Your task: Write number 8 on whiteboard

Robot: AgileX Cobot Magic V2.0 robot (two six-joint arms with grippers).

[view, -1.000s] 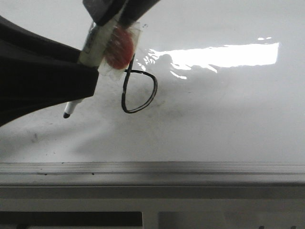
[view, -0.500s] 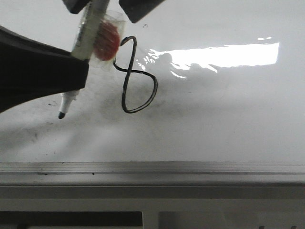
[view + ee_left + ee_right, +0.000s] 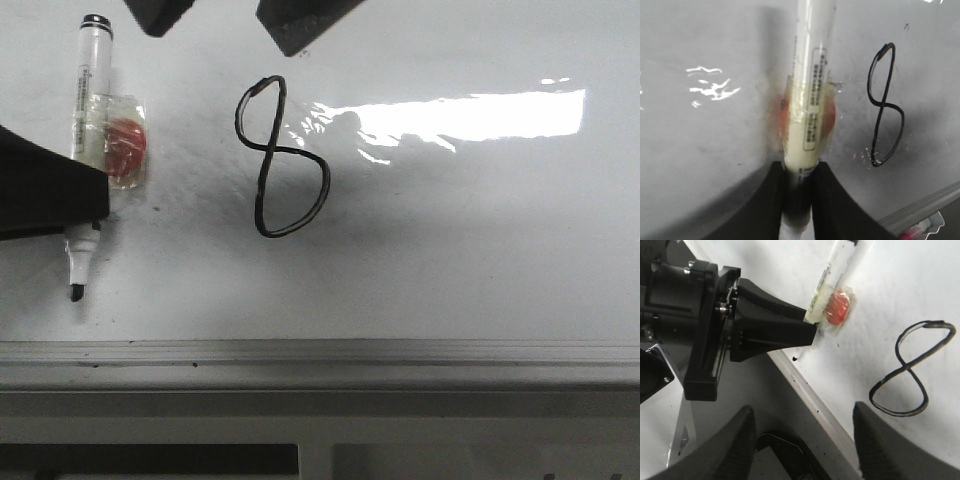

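Left claw is being seen pinching the white plastic marker with a taped-on red disc about midway along its barrel, while the right claw is being held spread, with nothing between its fingers. The thin black hand-drawn number 8 is being shown complete on the glossy white whiteboard, narrow loop above, wider loop below, just beside a bright patch of glare. The marker is being kept well to the left of the figure, apparently lying flat on the board, its dark tip pointing toward the grey metal edge rail.

Fresh ink is being judged easy to smear, so the figure should not be brushed. The marker is being judged light, stiff and slick along its barrel; the taped section probably offers the surest hold. The task appears essentially done.
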